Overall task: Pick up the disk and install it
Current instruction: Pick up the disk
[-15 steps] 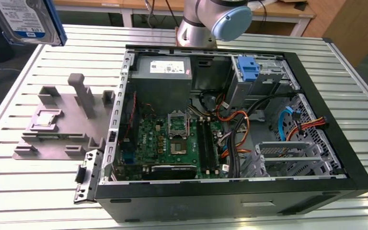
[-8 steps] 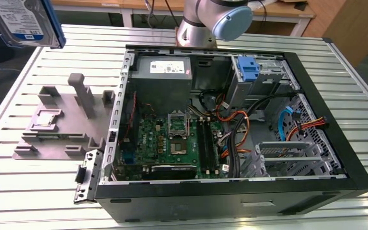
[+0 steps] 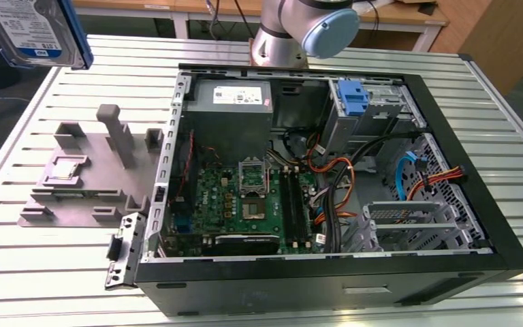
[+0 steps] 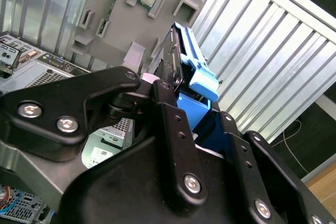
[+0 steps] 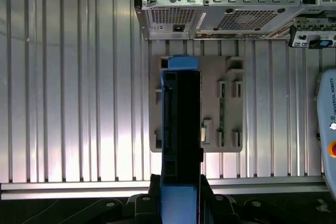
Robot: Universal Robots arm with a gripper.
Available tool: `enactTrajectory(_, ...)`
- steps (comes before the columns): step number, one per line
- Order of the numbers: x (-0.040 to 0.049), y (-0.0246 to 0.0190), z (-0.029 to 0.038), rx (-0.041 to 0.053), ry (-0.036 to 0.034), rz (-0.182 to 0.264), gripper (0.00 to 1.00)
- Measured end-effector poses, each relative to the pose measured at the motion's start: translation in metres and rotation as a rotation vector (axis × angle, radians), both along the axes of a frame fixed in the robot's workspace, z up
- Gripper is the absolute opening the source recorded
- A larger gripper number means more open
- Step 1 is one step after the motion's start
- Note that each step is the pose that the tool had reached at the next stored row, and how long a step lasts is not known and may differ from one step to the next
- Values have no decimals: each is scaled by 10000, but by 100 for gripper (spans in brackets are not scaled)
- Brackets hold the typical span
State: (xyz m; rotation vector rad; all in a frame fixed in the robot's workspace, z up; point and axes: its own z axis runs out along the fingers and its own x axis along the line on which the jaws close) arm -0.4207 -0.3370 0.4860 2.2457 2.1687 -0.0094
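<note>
The gripper (image 4: 191, 109) is clamped on the disk (image 4: 178, 64), its black jaws pressing the blue bracket from both sides. Between the jaws the disk stands on edge, reaching out past the fingertips. In the exterior view the disk (image 3: 35, 30) hangs clear above the slatted table (image 3: 52, 272). Beyond the jaws, well apart, lies the grey fixture (image 5: 223, 103), with the open computer case (image 3: 506, 252) beside it.
</note>
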Motion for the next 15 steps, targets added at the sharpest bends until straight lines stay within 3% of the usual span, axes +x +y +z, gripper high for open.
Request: enactTrajectory(15,93,0,0,-1,0,-1,36)
